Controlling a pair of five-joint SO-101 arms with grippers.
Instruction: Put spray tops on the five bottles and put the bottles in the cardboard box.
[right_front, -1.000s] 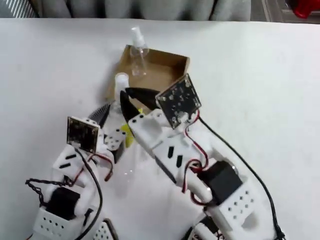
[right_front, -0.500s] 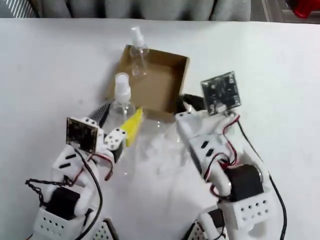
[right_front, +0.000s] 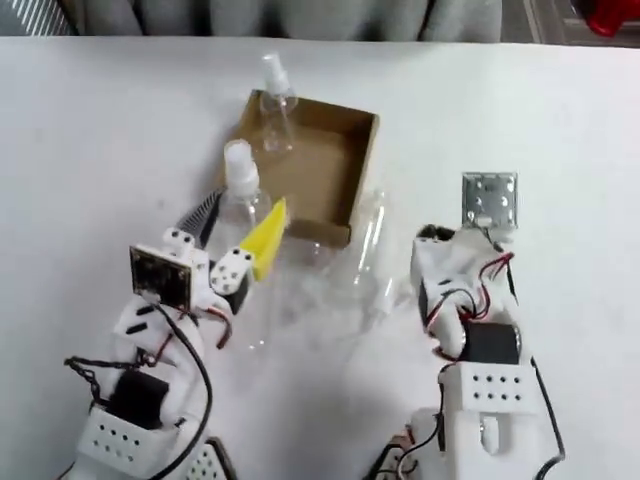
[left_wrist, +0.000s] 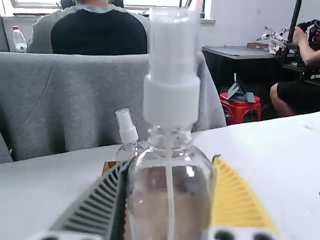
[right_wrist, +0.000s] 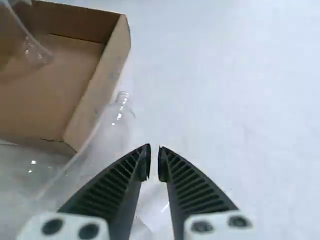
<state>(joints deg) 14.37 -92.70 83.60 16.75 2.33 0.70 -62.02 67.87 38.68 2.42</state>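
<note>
My left gripper (right_front: 247, 206) is shut on a clear bottle (right_front: 243, 212) that stands upright with a white spray top (right_front: 240, 166) on it, just in front of the cardboard box (right_front: 364, 150). In the left wrist view the bottle (left_wrist: 170, 192) sits between the dark finger (left_wrist: 100, 207) and the yellow finger (left_wrist: 235, 200). A second topped bottle (right_front: 276, 105) stands in the box's far corner. My right gripper (right_wrist: 153, 162) is shut and holds nothing, low over the table to the right of the box (right_wrist: 107, 70). An open clear bottle (right_wrist: 118, 111) lies against the box wall.
Other clear bottles (right_front: 330, 290) lie on the white table between the two arms. The right arm (right_front: 470, 335) stands at the near right. A grey padded edge runs behind the table's far side.
The right arm has drawn back from the held bottle's top to the right side, and its fingers have shut. The left gripper has shifted the bottle slightly toward the box.
</note>
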